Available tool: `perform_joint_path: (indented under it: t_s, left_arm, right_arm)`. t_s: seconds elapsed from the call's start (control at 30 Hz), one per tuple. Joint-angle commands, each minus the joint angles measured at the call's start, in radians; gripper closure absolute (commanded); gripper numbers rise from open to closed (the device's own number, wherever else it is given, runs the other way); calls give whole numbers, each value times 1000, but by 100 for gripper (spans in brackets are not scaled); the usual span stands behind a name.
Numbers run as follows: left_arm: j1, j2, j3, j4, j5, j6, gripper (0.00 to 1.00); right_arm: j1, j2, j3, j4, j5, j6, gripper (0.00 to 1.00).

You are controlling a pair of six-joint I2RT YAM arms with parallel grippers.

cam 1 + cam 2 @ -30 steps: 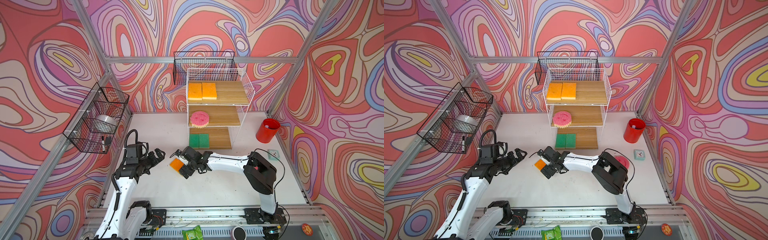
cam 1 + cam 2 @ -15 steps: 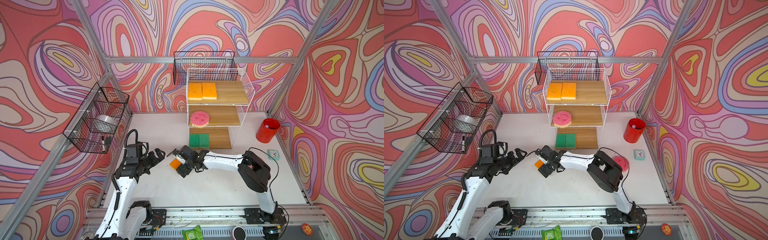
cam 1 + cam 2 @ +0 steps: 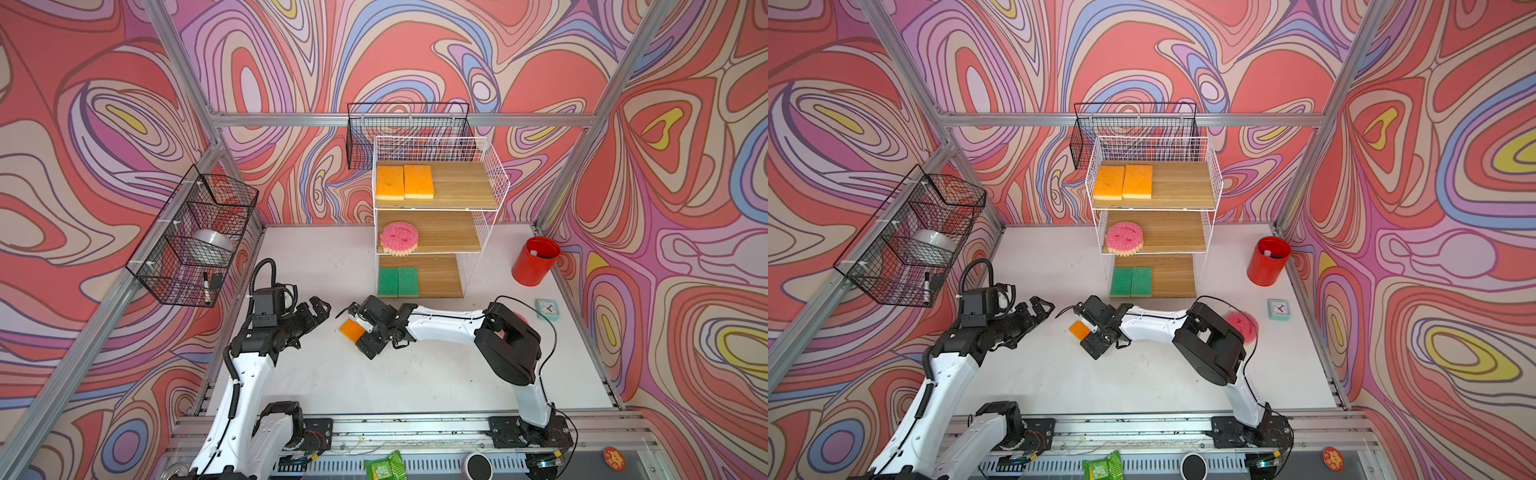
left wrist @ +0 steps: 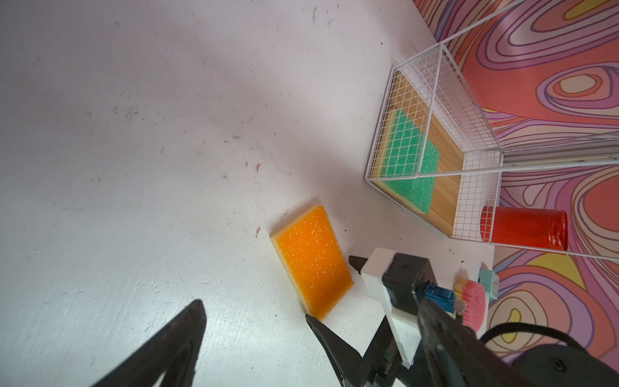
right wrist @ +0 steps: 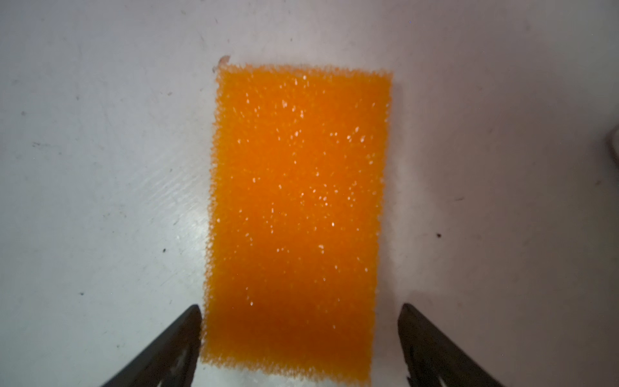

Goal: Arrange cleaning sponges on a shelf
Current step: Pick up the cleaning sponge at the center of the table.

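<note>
— What has changed in the last second?
— My right gripper (image 5: 299, 311) has come down over the loose orange sponge (image 5: 298, 201). The sponge itself hasn't shifted. It lies flat on the table (image 3: 415, 382), orange face up, now between my two fingers (image 5: 187, 335), with most of its length running out past the tips.
— Pinching it yet?
— No. The fingers are spread: one tip sits right at the sponge's long edge, and the other stands a little clear of the opposite edge.
— And the left?
— The left gripper (image 3: 321, 308) hasn't moved. Its fingers are spread and empty, and the sponge lies ahead of its tips.
— What does that mean for us?
— I judge the reach done. The squeeze comes next, then a carry to the shelf (image 3: 490, 178), where two orange sponges (image 3: 404, 182) already sit on the top board. A round pink sponge (image 3: 1244, 326) waits on the table, well behind my right fingers.
</note>
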Motion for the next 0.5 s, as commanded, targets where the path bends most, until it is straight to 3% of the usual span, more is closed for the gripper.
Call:
perform_joint_path:
  t_s: [0.0,0.47]
  left_arm:
    - [4,-9,8,0,5,-2,0]
    - [4,-17,13,-14,-11,5,0]
  right_arm:
    - [7,-43,-30,4,19,25,4]
    - [40,-58,-63,26,89,36,6]
